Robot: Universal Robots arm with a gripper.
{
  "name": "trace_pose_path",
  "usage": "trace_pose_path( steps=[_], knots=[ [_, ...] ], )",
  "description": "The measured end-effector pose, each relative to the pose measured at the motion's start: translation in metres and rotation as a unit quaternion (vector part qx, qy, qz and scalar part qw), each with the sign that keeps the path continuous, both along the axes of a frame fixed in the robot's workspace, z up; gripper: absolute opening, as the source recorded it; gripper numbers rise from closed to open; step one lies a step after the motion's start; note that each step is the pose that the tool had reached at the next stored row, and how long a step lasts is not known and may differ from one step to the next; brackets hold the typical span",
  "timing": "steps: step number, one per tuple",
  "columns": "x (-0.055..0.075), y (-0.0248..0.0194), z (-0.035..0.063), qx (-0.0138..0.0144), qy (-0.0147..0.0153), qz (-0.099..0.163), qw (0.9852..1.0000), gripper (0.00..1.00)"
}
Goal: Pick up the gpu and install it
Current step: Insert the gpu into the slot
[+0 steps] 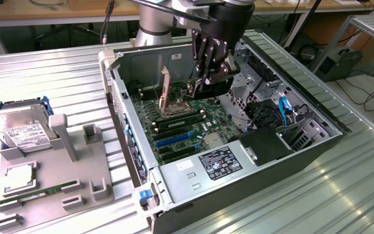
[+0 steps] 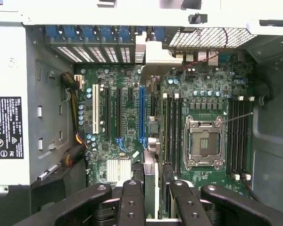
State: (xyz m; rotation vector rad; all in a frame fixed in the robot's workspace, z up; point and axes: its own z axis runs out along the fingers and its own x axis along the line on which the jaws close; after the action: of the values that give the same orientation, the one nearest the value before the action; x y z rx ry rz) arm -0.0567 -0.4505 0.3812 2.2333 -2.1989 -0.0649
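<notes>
My gripper (image 1: 210, 80) hangs inside the open computer case (image 1: 317, 146), above the motherboard (image 1: 194, 129). It is shut on the gpu (image 1: 166, 87), a thin dark card held on edge, with its pale metal bracket pointing toward the case's rear wall. In the wrist view the gpu (image 2: 151, 141) appears edge-on. It runs from between the black fingers (image 2: 132, 202) of the gripper (image 2: 155, 200) out to the bracket (image 2: 155, 59). There it lies just beside the long blue slot (image 2: 142, 113) and hovers above the board.
A power supply (image 1: 219, 161) fills the near end of the case. The open CPU socket (image 2: 203, 143) and memory slots (image 2: 238, 136) lie beside the card. On the exterior view's left, a grey fixture (image 1: 76, 146) holds a hard drive (image 1: 18, 129), a chip (image 1: 19, 176) and a green memory stick (image 1: 37, 192).
</notes>
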Motion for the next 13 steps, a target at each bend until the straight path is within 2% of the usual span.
trace_pose_path(
  steps=[13],
  knots=[
    [0.0000,0.0000,0.0000,0.0000,0.0000,0.027,0.9996,0.26]
  ],
)
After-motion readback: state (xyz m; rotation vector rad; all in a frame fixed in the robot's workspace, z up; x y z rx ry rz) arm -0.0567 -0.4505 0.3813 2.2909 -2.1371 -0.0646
